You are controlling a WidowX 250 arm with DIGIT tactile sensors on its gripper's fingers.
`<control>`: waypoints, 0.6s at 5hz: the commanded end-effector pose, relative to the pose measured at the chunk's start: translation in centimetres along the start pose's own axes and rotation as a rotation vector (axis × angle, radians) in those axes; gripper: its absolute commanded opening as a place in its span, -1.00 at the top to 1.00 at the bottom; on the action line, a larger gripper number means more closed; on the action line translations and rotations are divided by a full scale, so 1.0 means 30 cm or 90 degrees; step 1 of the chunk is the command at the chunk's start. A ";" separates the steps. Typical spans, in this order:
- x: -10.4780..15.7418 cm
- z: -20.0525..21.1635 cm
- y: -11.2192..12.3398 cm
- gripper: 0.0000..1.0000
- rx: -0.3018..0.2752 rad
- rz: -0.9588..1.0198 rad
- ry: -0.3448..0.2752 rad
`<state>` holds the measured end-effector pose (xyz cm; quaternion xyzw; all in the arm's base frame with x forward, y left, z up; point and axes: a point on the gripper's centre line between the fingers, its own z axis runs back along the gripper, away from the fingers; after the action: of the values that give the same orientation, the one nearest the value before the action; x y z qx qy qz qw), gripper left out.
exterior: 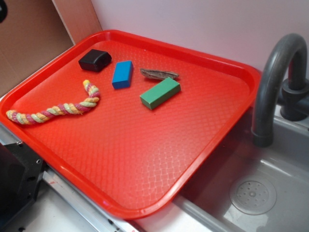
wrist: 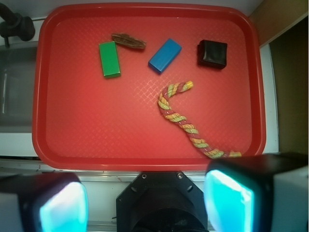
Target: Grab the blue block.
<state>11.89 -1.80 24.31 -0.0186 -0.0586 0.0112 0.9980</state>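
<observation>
Seen from the wrist cam, a red tray (wrist: 145, 145) held, L to R across its upper half, a green block (wrist: 109, 59), a brown bark-like scrap (wrist: 128, 40), the blue block (wrist: 165, 55) at upper center and a black rounded box (wrist: 212, 53) at upper right. A multicolor rope (wrist: 186, 123) curved toward lower right. The gripper (wrist: 147, 203) sat wide open along the bottom edge w/ nothing between its pads, well apart from the blue block.

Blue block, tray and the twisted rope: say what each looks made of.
Blue block: probably painted wood or hard plastic; smooth, matte, sharp edges. Tray: red moulded plastic, with a glossy rim and a textured diamond-pattern floor. Rope: soft twisted fibre, likely cotton; pink, yellow and pale strands, frayed ends.
</observation>
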 end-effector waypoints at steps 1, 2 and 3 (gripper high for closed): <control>0.000 0.000 0.000 -1.00 0.000 0.000 0.000; 0.064 -0.005 0.052 -1.00 -0.032 0.160 -0.051; 0.129 -0.024 0.096 -1.00 -0.018 0.314 -0.072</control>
<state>15.89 0.71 23.24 -0.0488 -0.0943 0.2484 0.9628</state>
